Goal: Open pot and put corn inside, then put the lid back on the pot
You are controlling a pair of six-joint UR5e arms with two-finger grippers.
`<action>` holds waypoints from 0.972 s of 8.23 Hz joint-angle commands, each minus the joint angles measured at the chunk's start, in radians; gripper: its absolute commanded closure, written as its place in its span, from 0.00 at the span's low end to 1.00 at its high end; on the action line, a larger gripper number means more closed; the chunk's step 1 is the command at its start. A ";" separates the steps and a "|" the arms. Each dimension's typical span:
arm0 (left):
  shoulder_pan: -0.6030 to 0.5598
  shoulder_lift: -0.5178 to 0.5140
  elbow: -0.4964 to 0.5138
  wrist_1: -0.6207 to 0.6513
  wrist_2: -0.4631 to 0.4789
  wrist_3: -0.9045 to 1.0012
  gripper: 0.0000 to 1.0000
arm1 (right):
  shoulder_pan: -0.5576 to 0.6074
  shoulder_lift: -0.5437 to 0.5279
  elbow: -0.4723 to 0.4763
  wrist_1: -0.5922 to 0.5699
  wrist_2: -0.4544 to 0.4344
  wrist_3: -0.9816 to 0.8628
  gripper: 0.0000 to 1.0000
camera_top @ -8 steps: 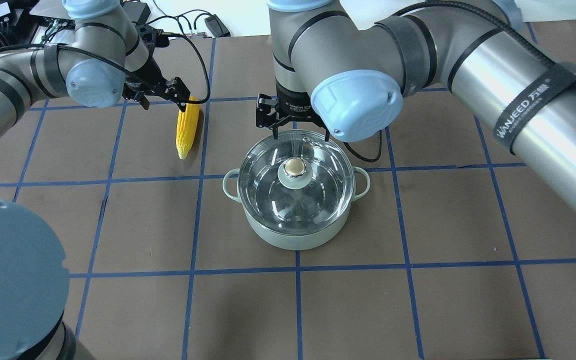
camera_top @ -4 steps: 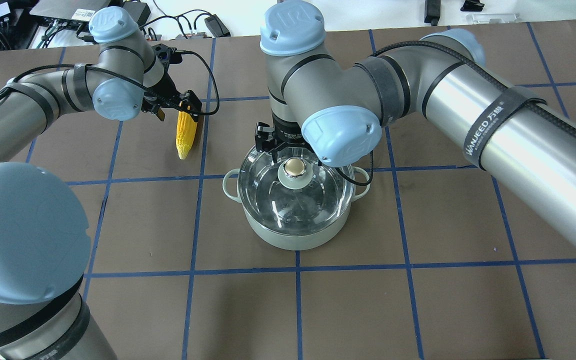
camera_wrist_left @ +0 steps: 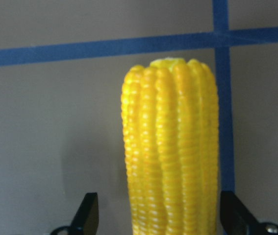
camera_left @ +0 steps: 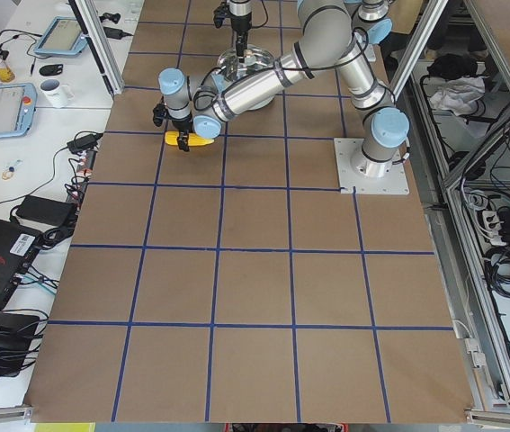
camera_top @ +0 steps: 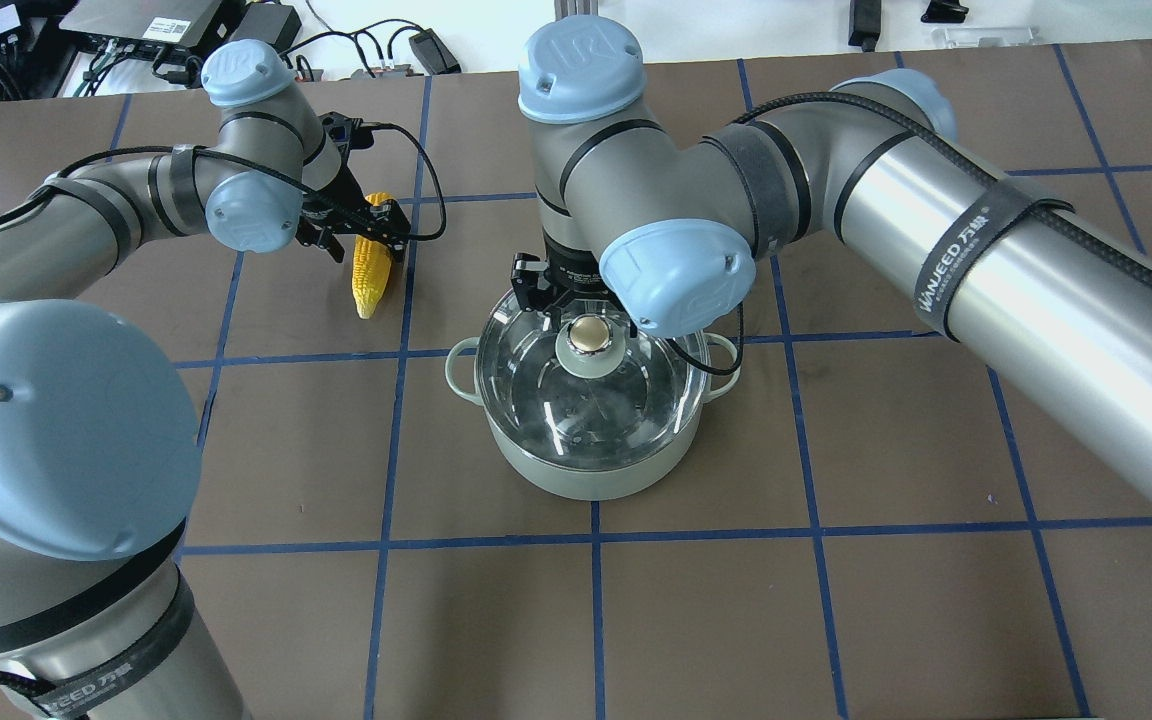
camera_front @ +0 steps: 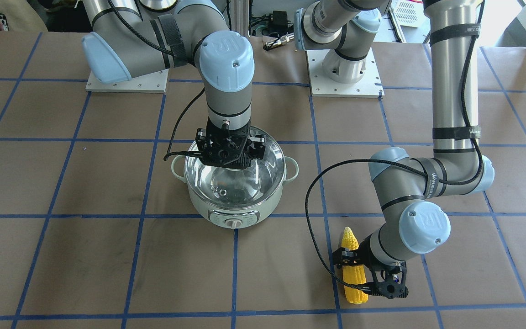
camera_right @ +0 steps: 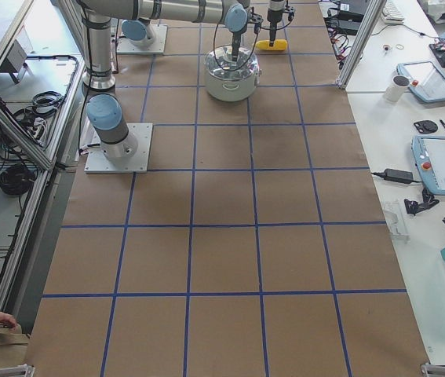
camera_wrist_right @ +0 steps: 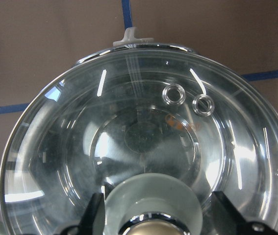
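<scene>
Two grasps are being set up at once, and we take the nearer first. Around the middle of the bench (camera_top: pixel 836 600) stands the pot (camera_top: pixel 591 470), closed, with the lid (camera_top: pixel 536 390) seated level on its rim. Our right gripper (camera_wrist_right: pixel 157 208) hangs straight above it, spread, with one finger on either side of the gold knob (camera_top: pixel 591 333) and its pale green base. As far as the wrist view shows, neither finger touches.

We judge the step in hand to be closing on that knob. It should go best if we pinch low, under the round head, then lift straight up and keep the glass level so the rim does not catch.

Farther out, toward the far edge and on the robot's left of the pot, the corn (camera_top: pixel 372 280) lies flat with its tapered tip pointing back toward the robot. Our left gripper (camera_wrist_left: pixel 159 210) straddles it near its middle, spread. The cob sits closer to one finger than the other, so we would centre first, or closing may roll it. Gripped that close to its middle, it should hardly droop.
</scene>
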 commanded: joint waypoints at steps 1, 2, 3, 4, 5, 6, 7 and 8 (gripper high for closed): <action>0.000 -0.013 0.003 -0.002 -0.002 -0.045 0.99 | 0.000 0.001 -0.007 0.000 0.004 0.002 0.30; 0.000 -0.007 0.003 -0.003 0.001 -0.083 1.00 | 0.000 0.001 -0.008 0.001 0.006 0.002 0.30; 0.000 0.002 0.004 -0.003 0.014 -0.091 1.00 | 0.000 0.001 -0.010 0.002 0.008 0.005 0.30; 0.000 0.008 0.009 -0.016 0.015 -0.091 1.00 | 0.000 0.001 -0.010 0.002 0.008 0.006 0.30; 0.000 0.019 0.010 -0.032 0.016 -0.091 1.00 | 0.000 0.004 -0.010 0.000 0.008 0.006 0.30; -0.001 0.036 0.016 -0.090 0.016 -0.091 1.00 | 0.000 0.010 -0.010 0.000 0.006 0.006 0.31; -0.001 0.056 0.016 -0.130 0.044 -0.091 1.00 | 0.000 0.016 -0.010 0.000 0.008 0.006 0.31; -0.001 0.077 0.015 -0.143 0.076 -0.093 1.00 | 0.000 0.019 -0.013 0.003 0.003 0.006 0.31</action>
